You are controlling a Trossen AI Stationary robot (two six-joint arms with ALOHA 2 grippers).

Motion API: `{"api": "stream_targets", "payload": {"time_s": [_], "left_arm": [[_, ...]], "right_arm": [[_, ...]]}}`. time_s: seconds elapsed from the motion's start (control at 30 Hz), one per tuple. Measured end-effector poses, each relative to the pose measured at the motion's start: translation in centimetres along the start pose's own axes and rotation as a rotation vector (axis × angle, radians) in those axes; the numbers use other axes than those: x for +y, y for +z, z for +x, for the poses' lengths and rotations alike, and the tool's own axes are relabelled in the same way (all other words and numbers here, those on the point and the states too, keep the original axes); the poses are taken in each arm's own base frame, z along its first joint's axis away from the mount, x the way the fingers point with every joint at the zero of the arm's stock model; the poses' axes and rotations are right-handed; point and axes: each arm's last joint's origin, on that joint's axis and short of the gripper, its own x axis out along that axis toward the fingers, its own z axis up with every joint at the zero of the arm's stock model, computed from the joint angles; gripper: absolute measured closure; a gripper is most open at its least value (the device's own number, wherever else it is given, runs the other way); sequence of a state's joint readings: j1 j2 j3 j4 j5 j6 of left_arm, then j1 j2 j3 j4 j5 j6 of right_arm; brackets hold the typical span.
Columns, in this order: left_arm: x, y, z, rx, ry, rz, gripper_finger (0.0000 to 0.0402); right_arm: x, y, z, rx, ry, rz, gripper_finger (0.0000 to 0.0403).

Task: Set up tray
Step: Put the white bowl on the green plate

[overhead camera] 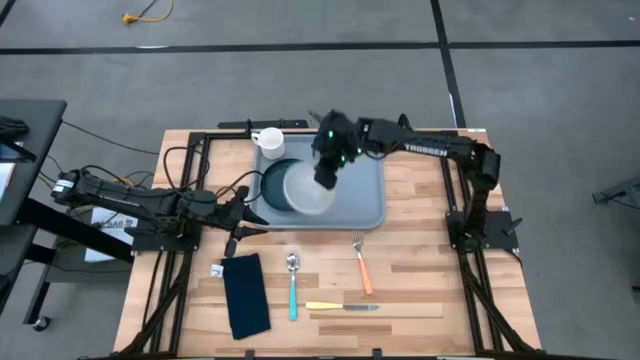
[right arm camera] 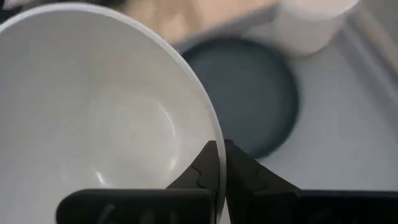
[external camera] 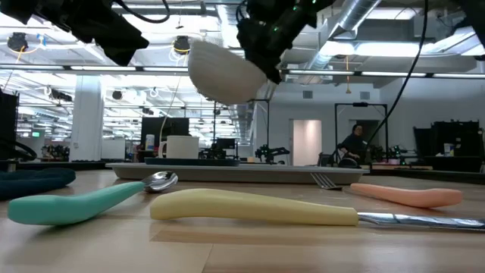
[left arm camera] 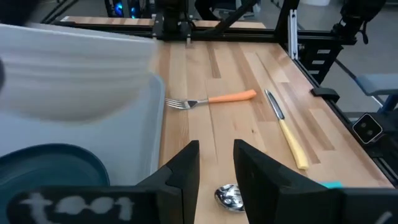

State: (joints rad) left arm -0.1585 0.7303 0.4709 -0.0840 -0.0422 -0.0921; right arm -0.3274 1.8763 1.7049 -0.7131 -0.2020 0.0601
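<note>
The table (overhead camera: pixel 400 260) is being lit evenly and softly from above in the high view, with only faint, short shadows being cast beside the cutlery, while in the low view rows of ceiling lights (external camera: pixel 182 45) are being recorded as bright glare patches against a well-lit room, and the arms overhead are being reduced to dark silhouettes. The near yellow knife handle (external camera: pixel 250 207) and teal spoon handle (external camera: pixel 68 205) are being rendered sharp and in focus in the low view. The white bowl (left arm camera: pixel 74 74) is being smeared by blur in the left wrist view, and in the right wrist view the background mug (right arm camera: pixel 311 22) and dark plate (right arm camera: pixel 249 93) are being left defocused behind the bowl's rim.
</note>
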Motion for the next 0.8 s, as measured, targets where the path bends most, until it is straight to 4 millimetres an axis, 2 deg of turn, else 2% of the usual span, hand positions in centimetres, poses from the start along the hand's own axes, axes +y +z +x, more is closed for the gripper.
{"api": "stream_targets", "payload": {"time_s": [0.1,0.37,0.47,0.67,0.8], "left_arm": [[0.0,0.0,0.0,0.004,0.001,0.0,0.0315],[0.1,-0.1,0.0,0.014,0.026,0.001,0.0315],[0.1,-0.2,0.0,0.017,0.027,0.003,0.0315],[0.1,-0.2,0.0,0.024,0.028,0.009,0.0315],[0.1,-0.2,0.0,0.024,0.028,0.009,0.0315]], "right_arm": [[-2.1,1.1,0.8,-0.006,-0.029,0.036,0.0402],[-6.0,2.7,5.0,0.114,0.038,0.106,0.0402],[-6.5,3.3,6.6,0.136,0.037,0.097,0.0402],[-6.2,4.2,9.4,0.154,0.053,0.078,0.0403],[-6.6,3.7,11.0,0.181,0.054,0.085,0.0403]]}}
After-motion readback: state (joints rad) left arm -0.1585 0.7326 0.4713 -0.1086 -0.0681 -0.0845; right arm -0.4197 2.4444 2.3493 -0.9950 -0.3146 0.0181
